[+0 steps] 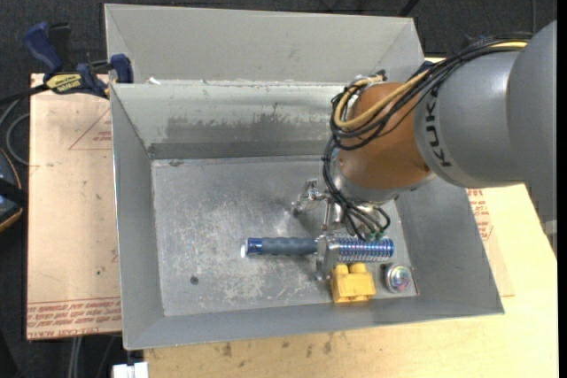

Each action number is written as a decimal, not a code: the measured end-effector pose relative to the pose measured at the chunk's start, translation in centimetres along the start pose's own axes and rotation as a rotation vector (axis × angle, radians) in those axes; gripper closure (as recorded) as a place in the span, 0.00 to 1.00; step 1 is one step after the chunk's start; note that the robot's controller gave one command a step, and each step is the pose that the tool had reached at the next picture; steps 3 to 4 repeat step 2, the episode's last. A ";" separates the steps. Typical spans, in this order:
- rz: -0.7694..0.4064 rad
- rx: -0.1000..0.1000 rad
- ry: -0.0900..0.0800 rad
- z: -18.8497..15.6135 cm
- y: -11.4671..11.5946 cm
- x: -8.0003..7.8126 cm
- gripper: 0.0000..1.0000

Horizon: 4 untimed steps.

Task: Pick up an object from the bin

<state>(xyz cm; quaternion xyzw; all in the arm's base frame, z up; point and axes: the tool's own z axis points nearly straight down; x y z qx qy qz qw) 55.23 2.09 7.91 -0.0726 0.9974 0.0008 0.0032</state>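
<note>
A blue pen-like stick (279,247) is lying flat on the floor of the bin (204,217), toward its front right, with its right end running up to the lower finger of the end effector (316,228). The end effector is hanging low over that end with its fingers spread, pinching nothing. Just right of it a blue ribbed cylinder (365,250) is lying, and a yellow block (352,284) and a small shiny round disc (399,279) are sitting nearer the front wall.
</note>
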 end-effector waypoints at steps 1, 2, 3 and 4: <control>0.000 0.001 -0.001 -0.1 0.0 -0.1 1.00; -0.064 0.002 -0.004 -14.9 -0.3 0.1 1.00; -0.064 0.002 -0.004 -14.9 -0.3 0.1 1.00; -0.064 0.002 -0.004 -14.9 -0.3 0.1 1.00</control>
